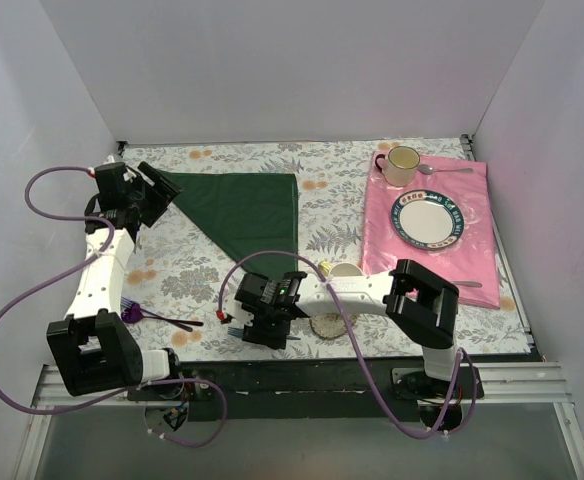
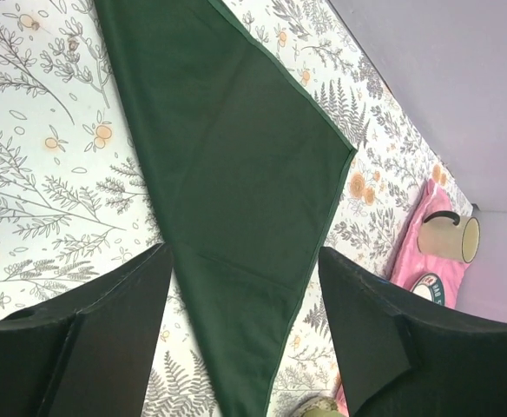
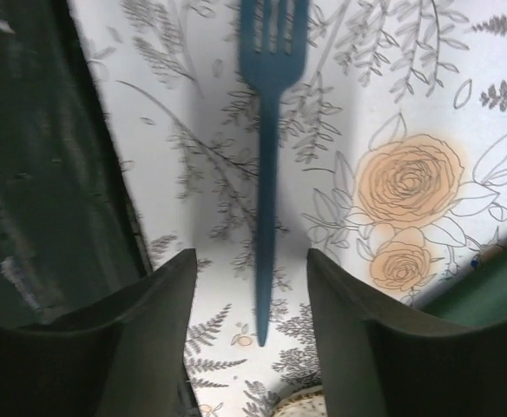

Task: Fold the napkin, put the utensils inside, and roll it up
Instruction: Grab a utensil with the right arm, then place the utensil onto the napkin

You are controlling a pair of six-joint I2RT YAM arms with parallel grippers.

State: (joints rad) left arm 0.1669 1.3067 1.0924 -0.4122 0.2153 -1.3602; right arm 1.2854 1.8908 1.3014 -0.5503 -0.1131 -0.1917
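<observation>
The dark green napkin (image 1: 247,210) lies flat on the floral tablecloth, folded into a triangle. My left gripper (image 1: 160,190) hovers at its left corner, open. In the left wrist view the napkin (image 2: 236,174) narrows to a point between the spread fingers (image 2: 106,339) of the left gripper (image 2: 245,304), which touch nothing. A slate-blue fork (image 3: 266,156) lies on the cloth with its handle tip between the fingers of my right gripper (image 3: 249,330), which is open and not touching it. From above, the right gripper (image 1: 234,318) sits near the front edge, and the fork's (image 1: 230,331) tine end and handle tip show.
A purple-headed, dark-handled utensil (image 1: 142,314) lies front left. A pink cloth (image 1: 387,245) at the right holds a plate (image 1: 430,220), a mug (image 1: 402,165), a silver spoon (image 1: 447,170) and a silver fork (image 1: 472,284). A pale cup (image 1: 344,270) and a round coaster (image 1: 327,325) sit by the right arm.
</observation>
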